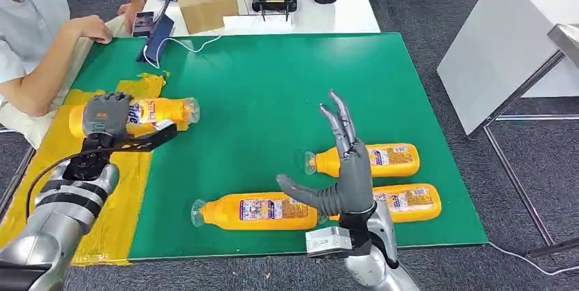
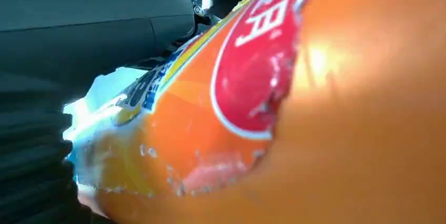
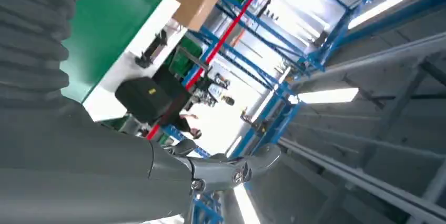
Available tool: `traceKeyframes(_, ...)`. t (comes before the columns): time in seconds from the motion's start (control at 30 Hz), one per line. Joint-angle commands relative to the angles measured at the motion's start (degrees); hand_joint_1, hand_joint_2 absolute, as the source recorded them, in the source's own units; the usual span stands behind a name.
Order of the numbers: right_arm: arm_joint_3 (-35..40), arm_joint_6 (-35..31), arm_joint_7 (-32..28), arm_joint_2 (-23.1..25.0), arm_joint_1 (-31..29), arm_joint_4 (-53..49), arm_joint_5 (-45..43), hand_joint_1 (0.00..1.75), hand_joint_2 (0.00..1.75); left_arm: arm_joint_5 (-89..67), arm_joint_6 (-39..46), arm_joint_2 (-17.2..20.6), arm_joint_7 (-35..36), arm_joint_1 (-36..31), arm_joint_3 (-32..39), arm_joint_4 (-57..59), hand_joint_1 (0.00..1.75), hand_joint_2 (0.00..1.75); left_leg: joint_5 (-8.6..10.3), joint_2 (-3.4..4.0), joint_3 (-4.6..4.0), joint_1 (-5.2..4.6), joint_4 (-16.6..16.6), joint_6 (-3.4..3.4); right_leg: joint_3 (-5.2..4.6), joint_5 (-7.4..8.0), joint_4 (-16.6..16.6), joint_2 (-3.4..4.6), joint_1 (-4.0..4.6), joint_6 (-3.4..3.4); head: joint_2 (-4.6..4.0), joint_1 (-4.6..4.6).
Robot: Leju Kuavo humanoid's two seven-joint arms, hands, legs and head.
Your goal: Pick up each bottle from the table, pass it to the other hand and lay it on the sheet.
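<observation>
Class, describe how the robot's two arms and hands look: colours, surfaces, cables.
Both arms are silver metal. The left arm has black bands and a black cable looping beside it. The left hand is grey. The right hand has dark grey fingers and a thick grey thumb, with a ribbed grey cover at the thumb's base.

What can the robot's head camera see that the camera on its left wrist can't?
Head view alone: the green table mat, the yellow sheet, three more orange plastic bottles lying on the mat, such as the nearest one, the open right robot hand, a brown cardboard box and a person's arm.

Left wrist view alone: a close, blurry look at the red patch on the label.

Both: the orange bottle that the left robot hand holds.
</observation>
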Motion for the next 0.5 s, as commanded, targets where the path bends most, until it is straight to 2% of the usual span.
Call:
traceKeyframes(0.03,-1.9,-1.3,1.6,-1.2,0.7,-1.1,4.0,0.00,1.75,1.5,-8.7,1.3,1.5,-3.5,1.0,12.9,1.75,1.75,-0.12,-0.08,0.22,0.05,0.0,-0.03,0.28,-0.10,-0.1,0.14,0.00,-0.04,0.00,0.02)
traceKeyframes(0.1,-1.9,-1.3,1.6,-1.1,0.7,-1.0,4.0,0.00,1.75,1.6,-8.5,1.3,1.4,-3.1,1.0,13.0,1.75,1.75,-0.18,-0.05,0.32,0.06,0.0,-0.06,0.38,-0.14,0.0,0.23,0.01,-0.08,0.00,0.00)
traceKeyframes(0.17,-1.1,-0.2,4.1,-1.4,0.0,0.5,7.2,0.00,1.75,2.5,-11.1,1.1,1.6,-2.6,1.4,14.2,1.75,1.75,-0.21,-0.12,0.37,0.09,0.0,-0.08,0.46,-0.17,0.0,0.21,0.04,-0.10,0.00,0.00)
traceKeyframes(0.27,-0.4,-0.3,6.1,-1.7,-0.4,3.7,11.5,0.00,1.75,5.6,-9.2,0.3,-1.5,-0.2,2.9,14.3,1.75,1.75,-0.07,-0.08,0.18,0.01,-0.1,-0.03,0.23,-0.03,-0.1,0.14,-0.02,-0.05,0.00,-0.02)
traceKeyframes(0.3,-0.2,-0.1,6.4,-1.8,-0.4,4.4,11.8,0.00,1.75,6.3,-8.4,0.0,-2.4,0.4,3.2,14.2,1.75,1.75,-0.18,-0.09,0.41,0.06,-0.1,-0.07,0.47,-0.12,-0.1,0.26,0.01,-0.09,0.00,0.00)
traceKeyframes(0.37,-0.2,-0.1,6.3,-1.8,-0.3,4.9,11.7,0.00,1.75,6.3,-8.1,-0.3,-2.3,0.7,3.1,14.2,1.75,1.75,-0.05,-0.09,0.16,-0.01,-0.1,-0.02,0.22,-0.03,-0.1,0.10,-0.02,-0.02,0.00,0.00)
traceKeyframes(0.4,-0.2,-0.1,6.3,-1.8,-0.3,4.9,11.7,0.00,1.75,6.3,-8.1,-0.3,-2.3,0.7,3.1,14.2,0.94,1.75,-0.15,-0.11,0.43,0.03,-0.1,-0.05,0.50,-0.11,-0.2,0.20,-0.01,-0.06,0.00,0.00)
traceKeyframes(0.43,0.2,1.1,7.4,-2.3,-0.7,5.4,12.6,0.00,1.75,7.3,-6.9,-0.6,-3.6,1.1,3.4,13.2,0.00,1.75,-0.10,-0.11,0.30,0.02,-0.1,-0.03,0.37,-0.06,-0.1,0.12,-0.01,-0.04,0.00,-0.02)
traceKeyframes(0.47,1.1,3.6,9.4,-3.1,-1.2,6.3,14.5,0.00,1.75,9.4,-3.6,-1.0,-6.0,2.6,4.2,11.0,0.00,1.75,-0.20,-0.15,0.56,0.08,-0.1,-0.07,0.66,-0.16,-0.2,0.22,0.02,-0.08,0.00,-0.02)
traceKeyframes(0.5,1.8,5.0,10.7,-3.8,-1.7,7.3,16.1,0.00,1.75,12.0,-3.1,-1.7,-7.6,3.4,5.5,10.0,0.00,1.75,-0.13,-0.16,0.43,0.03,-0.1,-0.04,0.52,-0.10,-0.2,0.14,-0.01,-0.05,0.00,0.00)
